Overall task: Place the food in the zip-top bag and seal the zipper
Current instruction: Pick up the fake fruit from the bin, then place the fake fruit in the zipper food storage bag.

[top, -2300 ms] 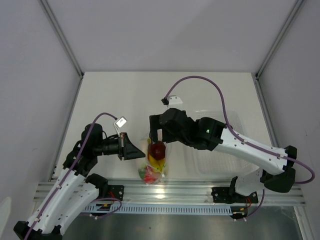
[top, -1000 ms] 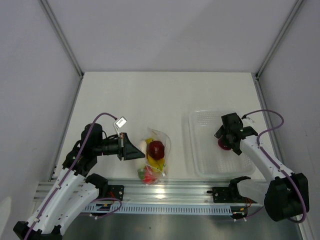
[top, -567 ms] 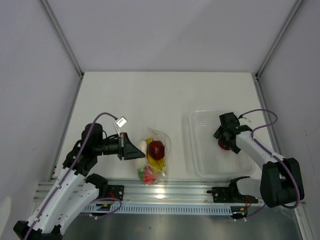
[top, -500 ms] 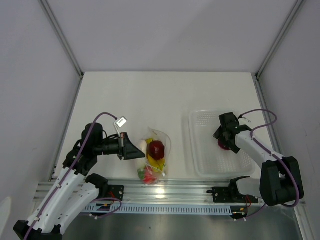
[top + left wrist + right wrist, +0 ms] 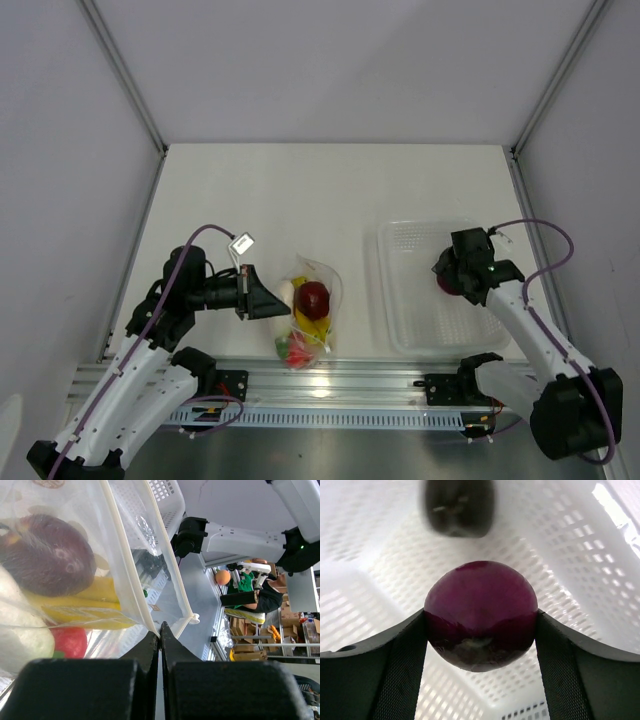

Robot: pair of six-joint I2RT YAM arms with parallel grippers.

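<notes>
Bag (image 5: 322,272) held upright by the left gripper near the front rail (image 5: 380,372), between the two arms, mouth gaping and the two halves of the zipper (image 5: 126,560) standing apart in the left wrist view. Left gripper (image 5: 287,306) reaching in from the left and pinching the bag's edge at the strip, fingers (image 5: 145,650) pressed together with no gap showing. Sitting inside the bag: dark red round fruit (image 5: 314,297) uppermost, bananas (image 5: 312,326) just under it, white piece (image 5: 285,292) at the left side touching the fruit, and brighter red fruit (image 5: 297,350) with a bit of green at the end nearest the rail. Tray (image 5: 415,245) lying to the right, well apart from the bag. Right gripper (image 5: 452,280) hanging over the tray's right half, clamping the purple piece (image 5: 481,610), both fingers hugging its sides. Purple piece showing from above as a small dark spot under that gripper, inside the tray's walls; lifted off the tray's floor. Dark blurred patch (image 5: 460,505) showing on the tray's lattice beyond the piece, too soft to name.
</notes>
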